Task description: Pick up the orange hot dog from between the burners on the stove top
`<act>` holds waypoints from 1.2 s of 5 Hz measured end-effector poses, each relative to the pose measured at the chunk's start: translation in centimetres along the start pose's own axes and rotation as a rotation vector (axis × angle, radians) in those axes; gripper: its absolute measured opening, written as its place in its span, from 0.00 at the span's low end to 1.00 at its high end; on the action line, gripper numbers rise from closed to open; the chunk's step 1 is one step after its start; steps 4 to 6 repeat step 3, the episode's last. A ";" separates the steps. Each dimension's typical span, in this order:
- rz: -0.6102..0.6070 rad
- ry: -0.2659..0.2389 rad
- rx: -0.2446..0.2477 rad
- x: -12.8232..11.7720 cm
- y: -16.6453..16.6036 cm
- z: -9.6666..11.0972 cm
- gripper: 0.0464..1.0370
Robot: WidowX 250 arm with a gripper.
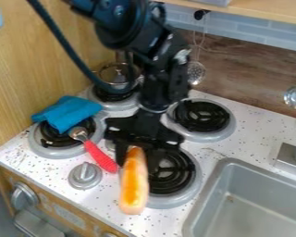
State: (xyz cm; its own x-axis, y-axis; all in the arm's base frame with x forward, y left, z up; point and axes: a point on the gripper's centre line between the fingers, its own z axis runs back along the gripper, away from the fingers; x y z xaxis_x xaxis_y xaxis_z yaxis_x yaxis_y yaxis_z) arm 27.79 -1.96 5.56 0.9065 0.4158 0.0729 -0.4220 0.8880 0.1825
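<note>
The black gripper (137, 156) hangs over the left edge of the front right burner, shut on the upper end of a long toy sausage (133, 185). The sausage is pinkish with an orange top, and its lower end points toward the counter's front edge. Left of the gripper, a red-handled utensil (100, 156) lies slanted, its metal head by the front left burner (52, 143). A blue cloth (67, 113) is bunched over the back part of that burner. The front right burner (174, 173) is partly behind the gripper and sausage.
A metal pot (116, 76) stands on the back left burner. The back right burner (201, 116) is bare. A grey sink (252, 203) with a faucet base (291, 157) lies at the right. Ladles hang along the back wall. A grey knob (85, 175) stands near the front edge.
</note>
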 end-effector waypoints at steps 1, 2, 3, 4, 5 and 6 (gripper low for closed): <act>-0.060 -0.029 -0.044 0.5 -2.7 1.1 0.61; -0.209 -0.052 -0.070 1.5 -5.2 0.4 0.61; -0.339 -0.116 -0.135 2.3 -6.7 0.1 0.61; -0.339 -0.116 -0.135 2.3 -6.7 0.1 0.61; -0.339 -0.116 -0.135 2.3 -6.7 0.1 0.61; -0.339 -0.116 -0.135 2.3 -6.7 0.1 0.61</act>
